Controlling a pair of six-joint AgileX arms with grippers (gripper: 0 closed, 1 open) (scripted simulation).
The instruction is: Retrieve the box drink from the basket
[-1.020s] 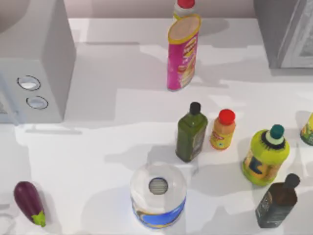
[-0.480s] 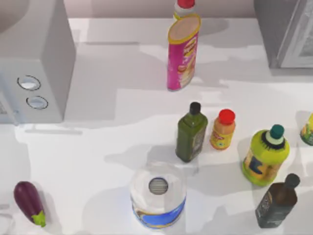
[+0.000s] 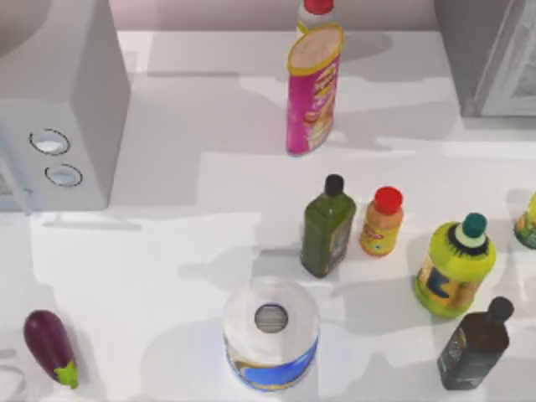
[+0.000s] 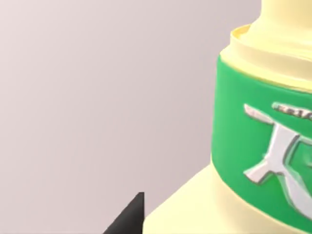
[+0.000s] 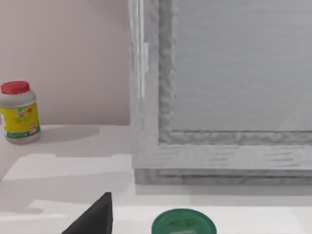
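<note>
The box drink [image 4: 253, 161] looms very close in the left wrist view: pale yellow sides, a green band with white lettering, and the base of its cap at the upper edge. It hangs tilted in front of a plain pinkish wall. My left gripper [image 4: 141, 219] is shut on it, one dark fingertip [image 4: 129, 218] lying against its pale side while the other is hidden behind the carton. The basket is out of view. My right gripper [image 5: 105, 222] hovers near a grey cabinet [image 5: 219, 97], above a green round lid [image 5: 184, 225].
On the table stand a microwave [image 3: 59, 109], pink chips can [image 3: 312, 88], green bottle [image 3: 327, 228], orange bottle [image 3: 382, 222], lime-yellow teal-capped bottle [image 3: 455, 268], dark bottle [image 3: 475, 345], paper roll [image 3: 270, 333] and eggplant [image 3: 50, 347]. A red-capped jar [image 5: 18, 112] stands by the wall.
Nothing on the table has moved. Only the soft shadows around the paper roll and the front left of the table have shifted a little.
</note>
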